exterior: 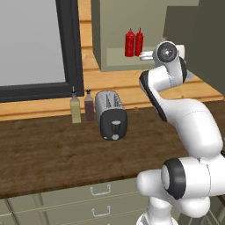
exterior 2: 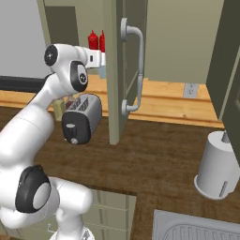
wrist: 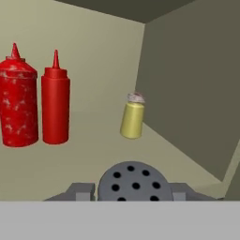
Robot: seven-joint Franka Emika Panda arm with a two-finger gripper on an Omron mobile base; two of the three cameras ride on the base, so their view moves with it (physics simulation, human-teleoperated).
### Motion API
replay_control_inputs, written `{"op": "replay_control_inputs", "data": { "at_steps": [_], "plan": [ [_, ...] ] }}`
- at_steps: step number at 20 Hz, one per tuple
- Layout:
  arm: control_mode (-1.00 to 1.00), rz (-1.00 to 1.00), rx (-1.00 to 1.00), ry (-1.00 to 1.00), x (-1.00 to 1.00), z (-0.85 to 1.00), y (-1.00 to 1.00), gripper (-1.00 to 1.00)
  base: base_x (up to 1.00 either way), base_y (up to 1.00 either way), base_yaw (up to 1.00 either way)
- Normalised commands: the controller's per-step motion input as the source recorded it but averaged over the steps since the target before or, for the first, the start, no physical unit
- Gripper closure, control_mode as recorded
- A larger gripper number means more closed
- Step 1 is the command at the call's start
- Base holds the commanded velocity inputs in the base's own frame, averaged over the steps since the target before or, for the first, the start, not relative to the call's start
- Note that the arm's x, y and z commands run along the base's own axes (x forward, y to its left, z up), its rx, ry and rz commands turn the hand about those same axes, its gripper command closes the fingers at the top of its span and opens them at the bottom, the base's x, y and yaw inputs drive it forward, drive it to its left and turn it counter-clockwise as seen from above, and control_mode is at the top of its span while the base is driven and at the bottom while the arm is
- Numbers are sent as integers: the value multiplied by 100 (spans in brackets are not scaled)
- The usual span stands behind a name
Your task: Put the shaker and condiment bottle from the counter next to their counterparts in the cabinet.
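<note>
Left base view: the arm reached up and forward into the cabinet [exterior: 115, 52], its wrist level with the inner shelf. The condiment bottle [exterior: 129, 43] already stood on that shelf, touching or just beside the taller slim red bottle [exterior: 139, 41], both upright and to the left of the hand. The gripper itself was masked by the wrist here, so its jaws could not be read from this side.

Right base view: the hand went in past the edge of the open cabinet door [exterior 2: 123, 70], just below and right of the two red bottles. Whether anything sat between the fingers could not be told from this angle.

Hand view: the gripper [wrist: 131, 193] was pinched on the shaker [wrist: 132, 182], whose grey perforated cap sat between the two fingertips at the bottom, its long axis running along the hand's line of sight. The yellowish-green shaker [wrist: 132, 120] stood upright on the shelf straight ahead and slightly deeper, near the right wall. By my reckoning the carried one still had to be tipped upright and set down beside it.
</note>
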Motion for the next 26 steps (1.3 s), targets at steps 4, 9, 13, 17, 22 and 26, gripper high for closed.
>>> {"op": "replay_control_inputs", "data": {
  "at_steps": [4, 9, 13, 17, 22, 26],
  "plan": [
    [-100, 0, 0, -1, 23, 0, -6, 100, 0, 0, 0],
    [-100, 0, 0, -6, 2, 4, -28, 100, 0, 0, 0],
    [-100, 0, 6, -5, 7, 3, -35, 100, 0, 0, 0],
    [-100, 0, 16, -1, 21, 24, -32, 100, 0, 0, 0],
    [-100, 0, 16, 0, 7, 58, -15, 100, 0, 0, 0],
    [-100, 0, 2, 0, 23, 28, 0, 100, 0, 0, 0]
  ]
}}
